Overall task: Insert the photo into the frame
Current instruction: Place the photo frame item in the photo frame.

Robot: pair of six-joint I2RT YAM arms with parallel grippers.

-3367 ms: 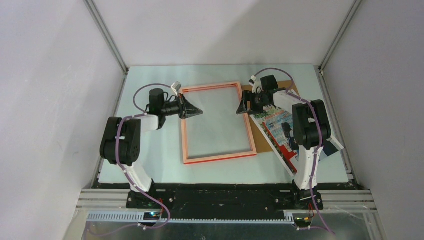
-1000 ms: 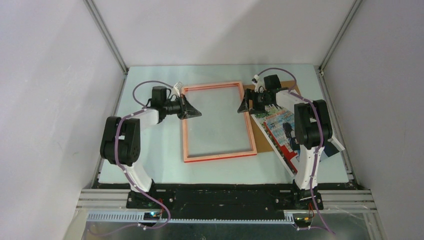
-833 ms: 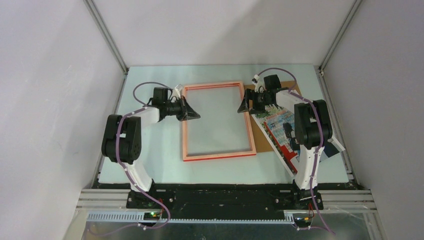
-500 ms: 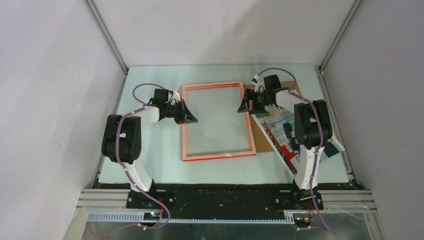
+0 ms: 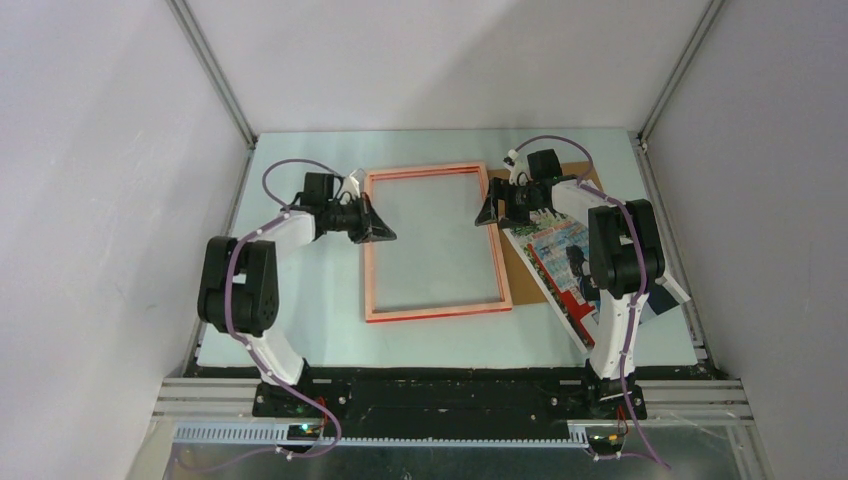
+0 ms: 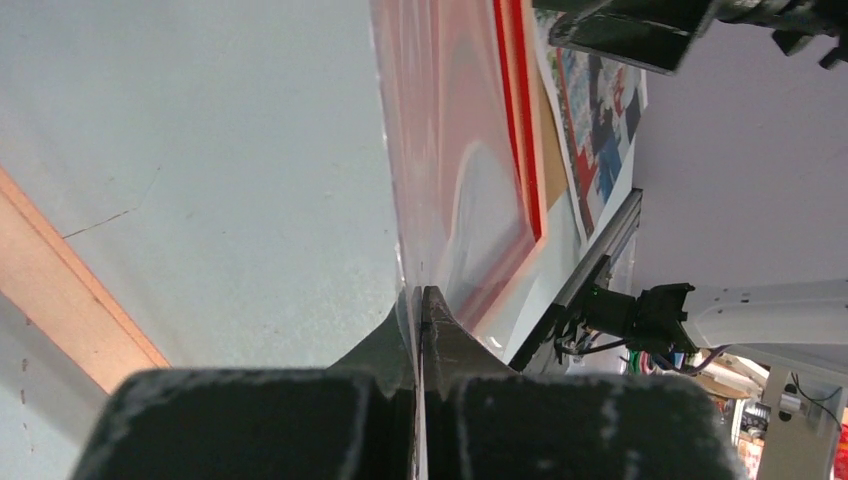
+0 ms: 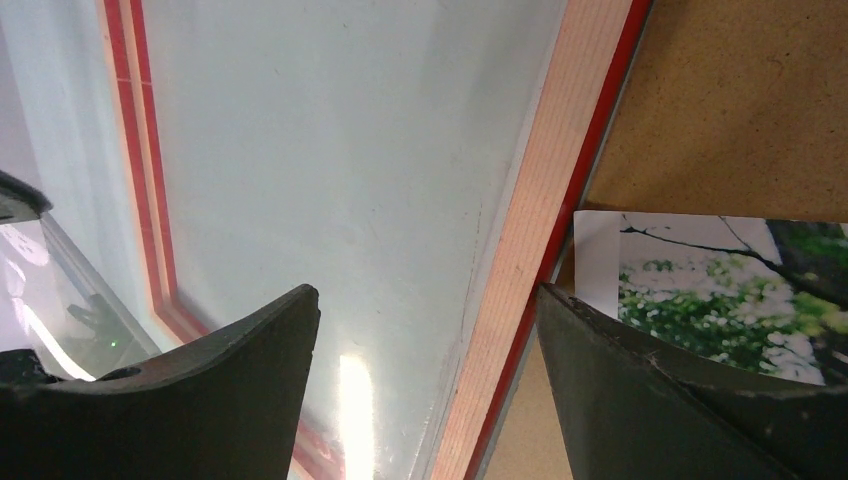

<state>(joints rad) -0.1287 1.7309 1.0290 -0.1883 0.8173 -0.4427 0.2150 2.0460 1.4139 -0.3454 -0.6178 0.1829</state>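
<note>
As the left jaws pinch shut on the edge of a clear pane (image 6: 440,130) over the frame (image 5: 437,312), the right jaws gape wide astride its opposite rail, gripping nothing; the photo (image 5: 560,250) lies just outside them on a brown board (image 7: 740,110).

CROWDED CENTRE, OPEN MARGINS: We find the frame (image 5: 440,311) lying flat and filling the middle of the table (image 5: 300,320). At its left rail the left gripper (image 5: 388,233) is pinched on the edge of a clear pane (image 6: 440,120) that reaches over the frame's opening, barring a pass from that side. The right gripper (image 5: 483,216), jaws wide, straddles the right rail. Its arm (image 5: 620,255) hangs over the photo (image 5: 560,250) and the brown backing board (image 5: 517,265), which crowd the ground just right of the frame. We see bare table left of the frame, along the near edge, and in a narrow strip before the back wall (image 5: 440,60).
</note>
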